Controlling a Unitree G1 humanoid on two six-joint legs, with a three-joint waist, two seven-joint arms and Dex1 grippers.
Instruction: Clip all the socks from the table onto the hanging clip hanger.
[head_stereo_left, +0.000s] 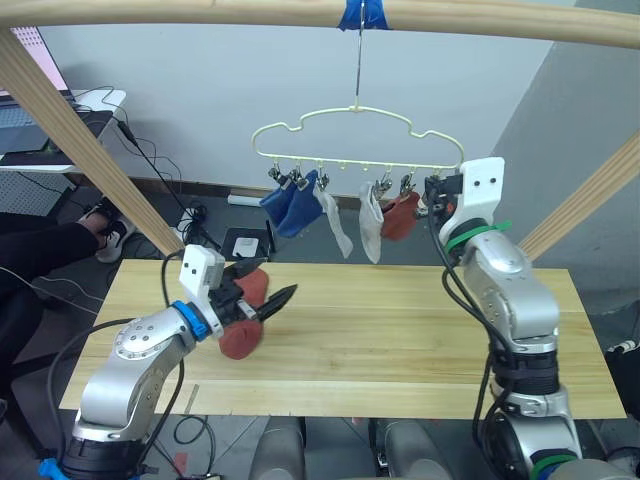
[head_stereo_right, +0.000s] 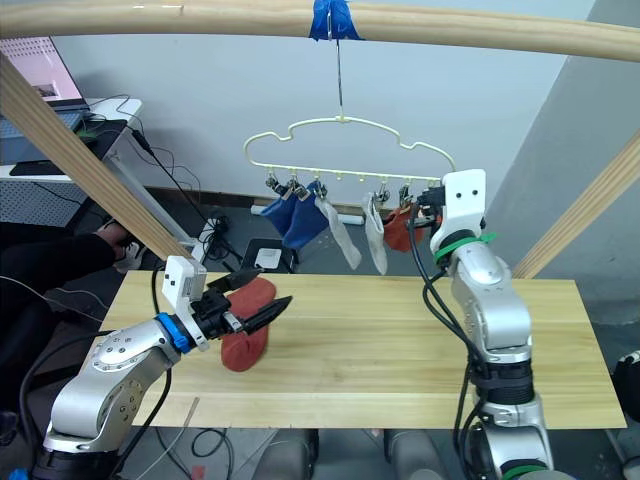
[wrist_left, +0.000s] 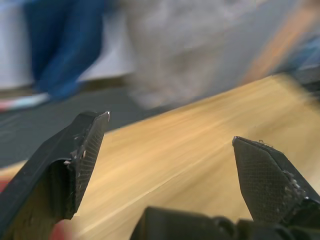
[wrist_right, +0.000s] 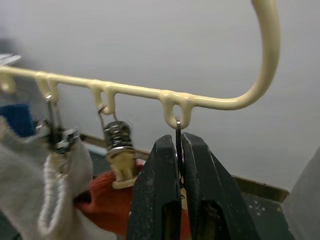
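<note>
From the left eye, the clip hanger (head_stereo_left: 358, 140) hangs from the pole carrying two blue socks (head_stereo_left: 292, 204), two grey socks (head_stereo_left: 370, 226) and one red sock (head_stereo_left: 401, 215). Another red sock (head_stereo_left: 244, 318) lies on the table (head_stereo_left: 400, 340) beside the left claw (head_stereo_left: 262, 296), whose fingers are apart and empty. In the right wrist view, the right claw (wrist_right: 179, 165) is squeezed together on the hanger's end clip (wrist_right: 178, 131).

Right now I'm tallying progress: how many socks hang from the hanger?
5: two blue socks at its left, two grey socks mid-row, one red sock at right. Another could hide behind them.
</note>
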